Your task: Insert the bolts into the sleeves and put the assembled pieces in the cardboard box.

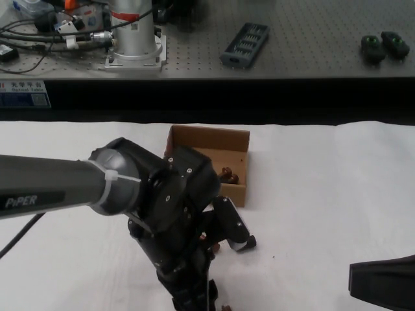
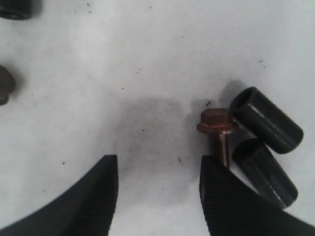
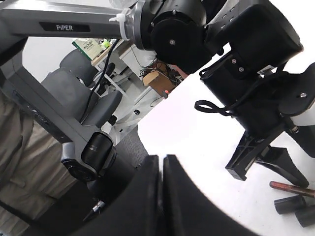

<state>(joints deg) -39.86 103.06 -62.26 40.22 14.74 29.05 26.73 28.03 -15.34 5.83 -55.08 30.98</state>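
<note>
The left gripper (image 2: 158, 164) hangs low over the white cloth (image 2: 147, 59) with its jaws apart and nothing in them. The gap between its two ribbed fingers (image 2: 98, 201) shows bare cloth. A copper bolt (image 2: 216, 135) lies flat on the cloth, off to one side of that gap. Its shank end is at the tip of one finger, touching it or just tucked behind it, and its flanged head points away from the gripper. Two black sleeves (image 2: 266, 118) lie side by side just beyond the bolt, outside the same finger. The nearer one touches or almost touches the bolt's head. A second bolt (image 2: 4, 87) and a third sleeve (image 2: 15, 7) lie well apart from these, on the other side of the gripper.

The right gripper (image 3: 161, 158) sits off to the side, well apart from the parts, with its fingers pressed together. From there the left gripper stands upright on the cloth, with the bolt and the sleeves lying at the foot of one finger.

In the high view, the left arm (image 1: 65, 181) reaches in from the left and its wrist covers the parts below. Just beyond it stands the cardboard box (image 1: 209, 137), open at the top, with a few assembled pieces (image 1: 228, 175) in its near corner.

Farther back, past the cloth's edge, a perforated bench (image 1: 311, 39) carries a metal post (image 1: 133, 29), a dark rack (image 1: 245, 43) and two knobs (image 1: 384, 46).
</note>
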